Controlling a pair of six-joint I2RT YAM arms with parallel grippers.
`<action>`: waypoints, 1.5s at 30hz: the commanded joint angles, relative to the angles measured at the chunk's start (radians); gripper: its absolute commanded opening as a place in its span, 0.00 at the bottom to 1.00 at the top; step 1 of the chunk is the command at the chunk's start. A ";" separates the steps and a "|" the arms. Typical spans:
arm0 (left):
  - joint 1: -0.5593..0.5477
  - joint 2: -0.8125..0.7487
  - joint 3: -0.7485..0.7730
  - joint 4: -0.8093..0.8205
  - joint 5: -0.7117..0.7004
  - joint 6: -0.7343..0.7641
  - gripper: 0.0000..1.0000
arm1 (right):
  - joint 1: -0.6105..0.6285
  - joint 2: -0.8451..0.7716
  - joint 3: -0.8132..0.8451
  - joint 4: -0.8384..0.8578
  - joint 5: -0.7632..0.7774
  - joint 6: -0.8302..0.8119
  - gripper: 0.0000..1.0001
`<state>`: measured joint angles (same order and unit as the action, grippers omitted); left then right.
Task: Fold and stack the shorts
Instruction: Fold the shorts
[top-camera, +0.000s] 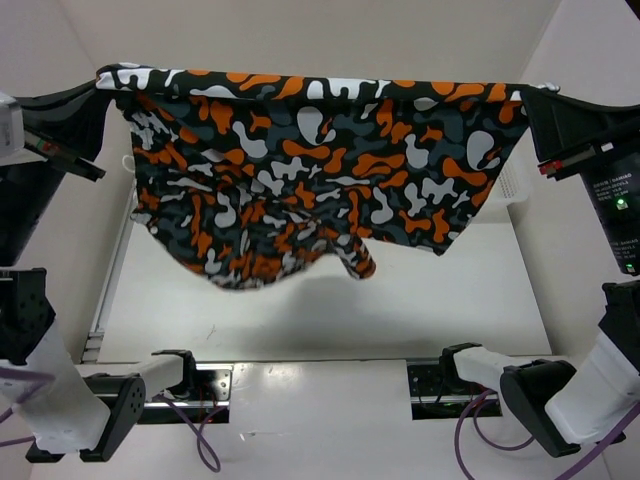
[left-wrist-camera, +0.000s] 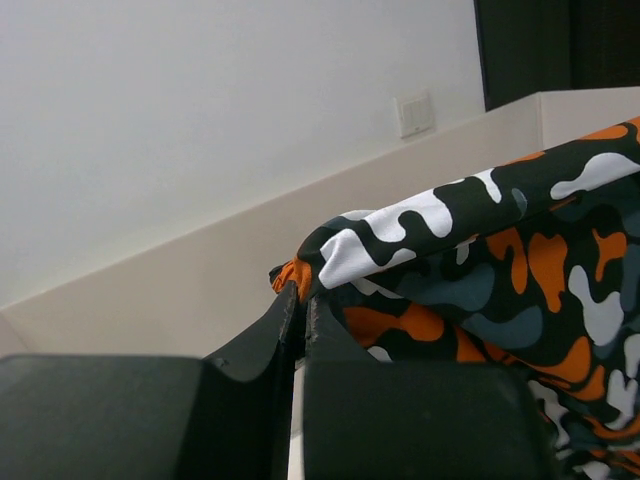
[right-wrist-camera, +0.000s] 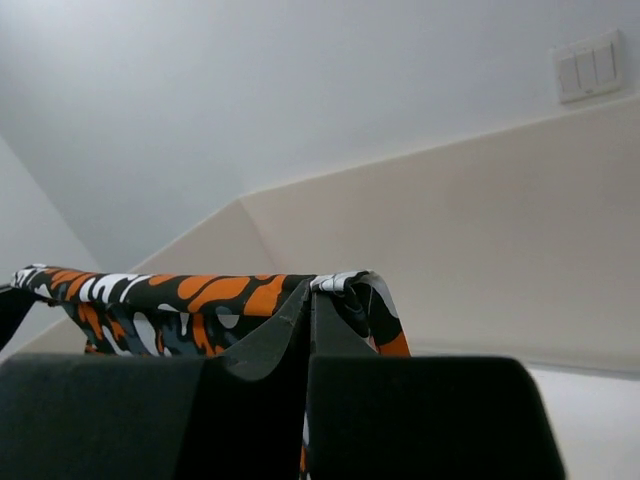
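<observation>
We find the left gripper (top-camera: 104, 78) and right gripper (top-camera: 538, 90) clamped shut on the top corners of the soft orange-white-black-teal camouflage shorts (top-camera: 320, 170), hung across the upper frame. We advise lowering evenly, top edge taut.

Seen from above, the hanging shorts (top-camera: 320, 170) hide the far edge of the surface (top-camera: 420, 300) and all but a sliver of a white mesh basket (top-camera: 511, 186) at its far right. In the wrist views, the left end effector (left-wrist-camera: 303, 303) and right end effector (right-wrist-camera: 308, 305) have blurred dark bodies cut off by the bottom edge. In the left wrist view the shorts also run off the right edge.
</observation>
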<state>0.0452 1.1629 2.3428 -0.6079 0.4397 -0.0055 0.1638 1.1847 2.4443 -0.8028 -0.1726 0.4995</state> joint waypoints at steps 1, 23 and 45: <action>0.005 0.023 -0.037 0.017 -0.104 0.006 0.00 | -0.010 0.029 -0.017 -0.091 0.162 -0.030 0.00; -0.004 0.564 -0.723 0.490 -0.088 0.006 0.00 | -0.010 0.594 -0.591 0.248 0.401 -0.052 0.00; -0.004 0.863 -0.504 0.582 0.140 0.006 0.00 | 0.168 0.364 -0.912 0.294 0.338 -0.098 0.00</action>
<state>0.0315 2.0018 1.7676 -0.0547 0.5243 -0.0059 0.2070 1.6985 1.5661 -0.5457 0.1768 0.4477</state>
